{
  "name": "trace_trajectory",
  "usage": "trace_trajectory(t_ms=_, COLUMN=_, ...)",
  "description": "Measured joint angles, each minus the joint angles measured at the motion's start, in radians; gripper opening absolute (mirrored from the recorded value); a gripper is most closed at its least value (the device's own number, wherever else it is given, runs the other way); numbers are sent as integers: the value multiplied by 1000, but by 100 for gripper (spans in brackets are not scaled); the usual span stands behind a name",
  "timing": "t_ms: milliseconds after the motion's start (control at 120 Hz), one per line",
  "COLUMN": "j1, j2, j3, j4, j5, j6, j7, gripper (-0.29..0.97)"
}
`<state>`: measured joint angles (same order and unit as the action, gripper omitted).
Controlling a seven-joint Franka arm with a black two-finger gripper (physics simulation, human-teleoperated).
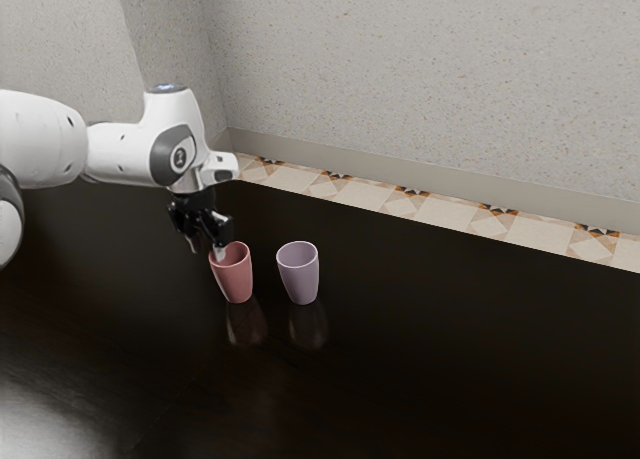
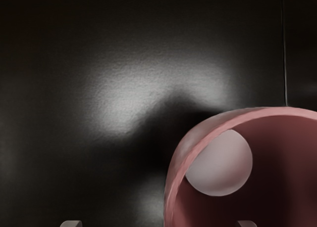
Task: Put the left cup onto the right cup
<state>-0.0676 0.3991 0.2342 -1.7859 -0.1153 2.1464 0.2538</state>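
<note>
My gripper (image 1: 213, 244), released astride the rim of the pink cup (image 1: 233, 272), should clamp squarely before lifting toward the purple cup (image 1: 299, 272).

Pink cup (image 2: 280, 158) seen from above, close under the hand, on the dark bench (image 2: 74, 44).

Its rim curves wide open, with a pale round ball (image 2: 220, 162) showing inside. A soft glare spreads over the glossy bench beside a dark shadow. Two pale fingers (image 2: 71, 223) stand apart, one outside the cup's wall and one inside.
</note>
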Motion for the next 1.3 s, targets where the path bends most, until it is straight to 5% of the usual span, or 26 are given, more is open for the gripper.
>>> trace_trajectory(t_ms=567, j1=0, j2=43, j3=0, j4=0, j5=-35, j6=40, j7=2, gripper=35)
trace_trajectory(t_ms=908, j1=0, j2=45, j3=-1, j4=0, j5=-39, j6=47, j7=3, gripper=0)
trace_trajectory(t_ms=1300, j1=0, j2=40, j3=-1, j4=0, j5=-38, j6=48, j7=1, gripper=-9)
